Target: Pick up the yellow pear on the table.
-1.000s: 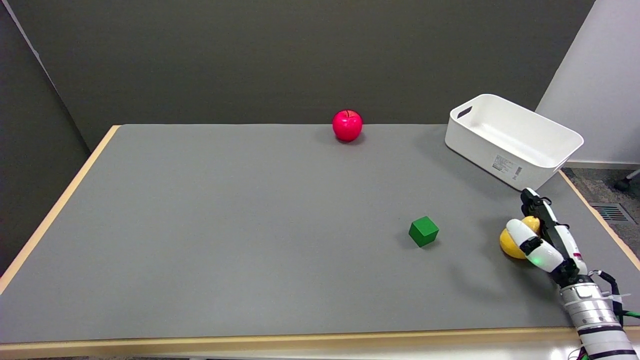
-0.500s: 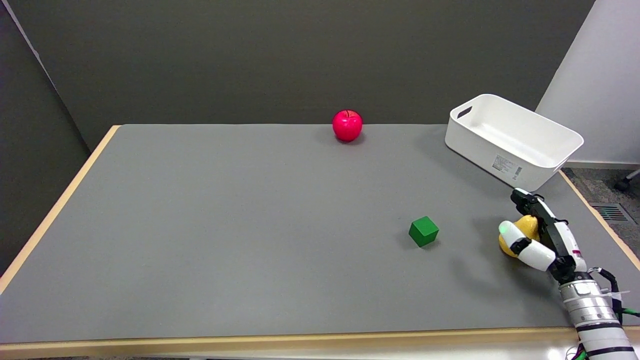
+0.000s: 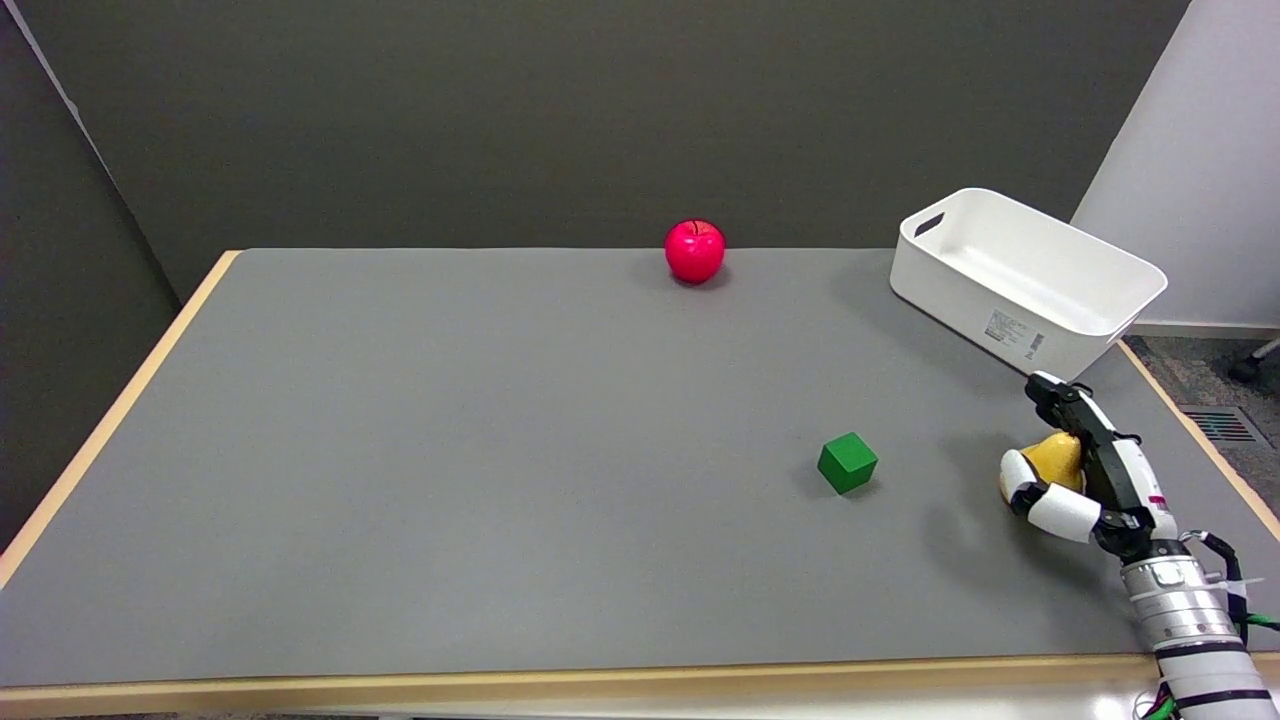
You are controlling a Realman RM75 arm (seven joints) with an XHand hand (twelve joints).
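Your right hand (image 3: 1078, 478) now has the yellow pear (image 3: 1048, 462) between its thumb on the near left side and its long fingers (image 3: 1062, 400) stretched nearly straight past the far side, but it is not yet grasping the fruit. Over the last second the thumb has slid from lying across the front of the pear to tucking low against its left flank, and the pear has not tipped, its narrow end still pointing up and right towards the palm. You can read that as the thumb getting into place before the fingers close, though from this angle it is hard to say whether the pear is still resting on the grey table mat (image 3: 500, 450) or has left it. The pear sits near the table's right edge, well apart from the green cube (image 3: 848, 462) to its left and short of the white plastic bin (image 3: 1025, 280) beyond it. The red apple (image 3: 694, 250) stands far back, out of play. You should confirm the hold is secure before raising, since a rounded pear could roll out of a side pinch.
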